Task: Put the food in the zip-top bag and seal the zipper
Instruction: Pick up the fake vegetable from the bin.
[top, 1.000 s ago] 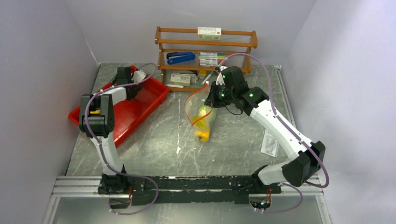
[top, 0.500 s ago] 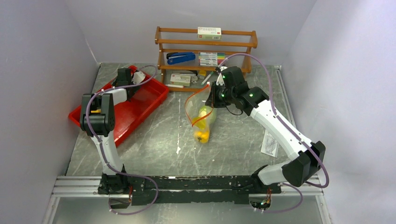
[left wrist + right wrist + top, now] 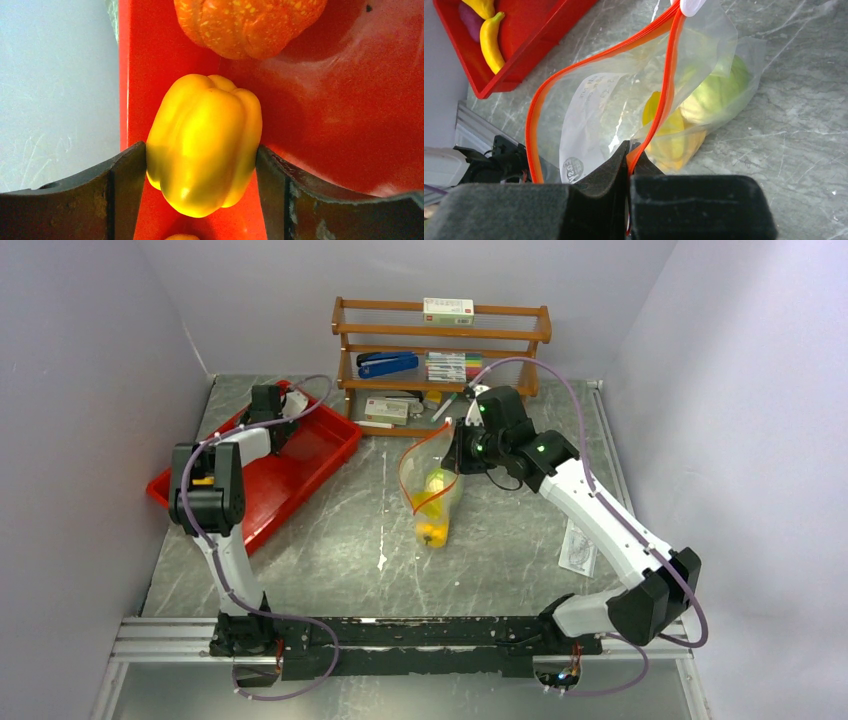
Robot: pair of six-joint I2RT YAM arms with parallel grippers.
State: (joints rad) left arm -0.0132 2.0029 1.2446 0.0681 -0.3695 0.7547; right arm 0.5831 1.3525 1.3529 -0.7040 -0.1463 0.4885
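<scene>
1. The left gripper [image 3: 200, 152] is sitting down in the far corner of the red tray [image 3: 330, 125]. Both its fingers are pressing on a yellow pepper [image 3: 205, 145], one on each side, so it's properly gripping it, not just hovering
2. That pepper is looking like hollow hard plastic to me: light, stiff and glossy, so probably slippery. Squeezing it across the fat middle like this seems right; nearer the tapered end I'm betting it squirts out
3. An orange lumpy toy [image 3: 250, 25] (pepper or pumpkin, can't tell) is lying just beyond it against the tray wall, and a yellow banana [image 3: 491, 37] is waiting at the other end of the tray
4. The right gripper [image 3: 629, 165] is clamping shut on the zipper [image 3: 667, 85] of the zip-top bag [image 3: 589, 115], holding the mouth up and gaping in a loop. The bag is resting mid-table [image 3: 784, 150], well apart from the tray
5. A green round fruit [image 3: 719, 90] and some yellow pieces are already sitting at the bottom of the bag
6. The bag itself is thin floppy film, so the red-orange strip is the only bit with any stiffness, and that's where I'd be grabbing it too. With one pinch point the loop is looking saggy, so the pepper is going to need dropping in from above rather than shoving against the film
</scene>
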